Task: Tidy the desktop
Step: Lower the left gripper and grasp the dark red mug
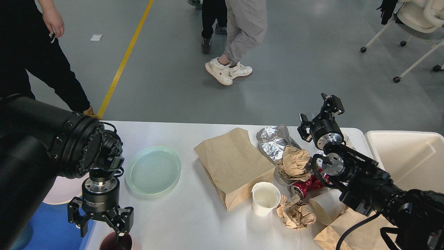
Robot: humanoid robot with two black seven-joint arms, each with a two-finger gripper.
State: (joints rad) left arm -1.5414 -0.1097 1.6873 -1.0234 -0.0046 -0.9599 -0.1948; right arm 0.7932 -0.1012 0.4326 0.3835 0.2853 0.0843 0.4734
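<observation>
The white desktop [180, 222] holds a pale green plate [152, 170], a brown paper bag [232, 166], crumpled foil [275, 139], two wads of brown paper [293, 161] [295, 211], a crushed red can [308, 184], an upright white paper cup [265, 198] and a tipped white cup [324, 206]. My left gripper [100, 224] points down, open, just above a dark red cup [116, 242] at the front left edge. My right gripper [317, 114] is open and empty, raised above the foil at the table's far right.
A cream bin [409, 156] stands right of the table. A blue tray [45, 222] and a pale pink plate [59, 192] lie at the left under my arm. Another brown bag [347, 232] lies front right. People stand beyond the far edge.
</observation>
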